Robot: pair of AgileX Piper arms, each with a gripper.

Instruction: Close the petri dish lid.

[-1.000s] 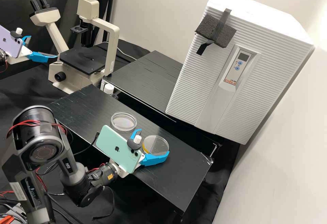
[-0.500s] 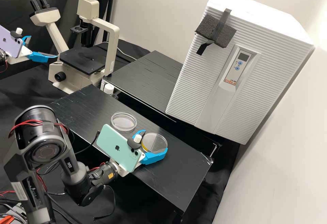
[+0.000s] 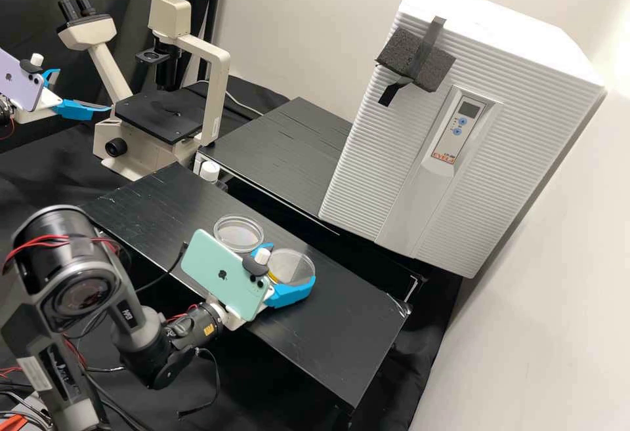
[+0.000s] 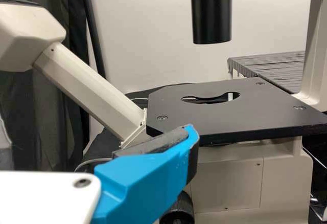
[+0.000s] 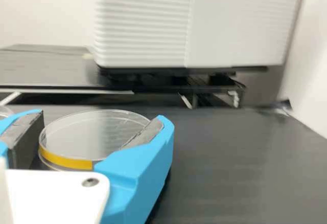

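Observation:
In the high view my right gripper (image 3: 290, 263) stands over the bench, shut on a clear round petri dish part (image 3: 297, 267) with a yellow band. The right wrist view has its gripper (image 5: 101, 115) with one finger on each side of the banded part (image 5: 97, 134); whether this touches the bench I cannot tell. Another clear petri dish part (image 3: 238, 234) lies just beyond, towards the microscope. My left gripper (image 3: 82, 90) is open at the high view's upper left, beside the microscope. One blue finger of the left gripper (image 4: 143, 183) shows close up in the left wrist view.
The microscope (image 3: 161, 113) stands at the bench's far left end, near a small white-capped bottle (image 3: 210, 172). A large white ribbed incubator (image 3: 459, 123) rises behind the gap beyond the black bench (image 3: 341, 339). A raised black surface (image 3: 282, 149) adjoins it.
My right gripper has moved with the banded part towards the other dish part. The left arm has kept still.

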